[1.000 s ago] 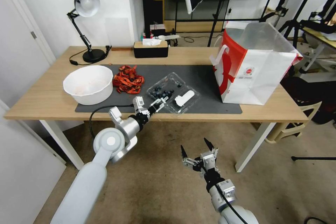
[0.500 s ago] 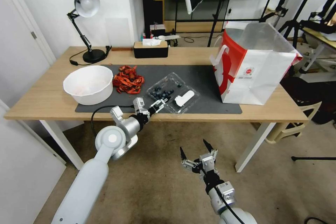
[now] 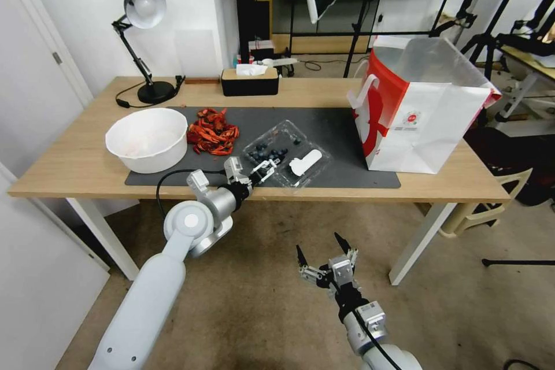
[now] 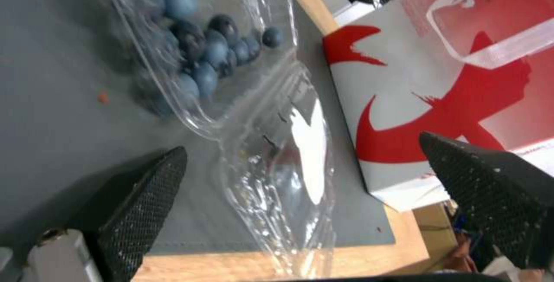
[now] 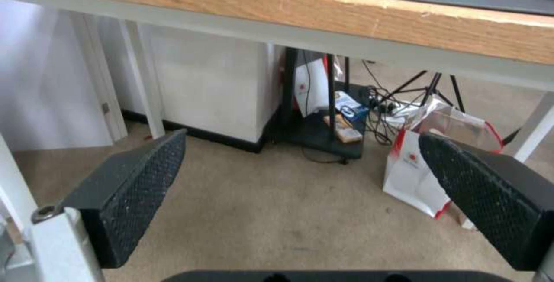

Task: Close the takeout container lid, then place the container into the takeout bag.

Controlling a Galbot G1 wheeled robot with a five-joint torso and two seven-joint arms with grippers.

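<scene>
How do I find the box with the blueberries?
Look at the dark mat on the wooden table. Between the white bowl and the big takeout bag lies the takeout container. It is clear plastic, lying open, with dark berries inside.

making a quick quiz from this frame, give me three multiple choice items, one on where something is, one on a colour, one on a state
1. Where does the takeout bag stand?
A. On the table's right end, right of the takeout container
B. On the floor under the table
C. Inside the white bowl

2. What colour are the bag's side panels?
A. Green
B. Red
C. Black

3. What state is the lid in?
A. Snapped shut over the blueberries
B. Folded open, flat on the grey mat
C. Detached and inside the bag

Answers:
1 A, the head view shows the bag upright on the table's right end.
2 B, the panel facing the container is red.
3 B, the labelled half lies open beside the berry half, with the open left gripper at the container's near edge and the open right gripper below table height.
</scene>
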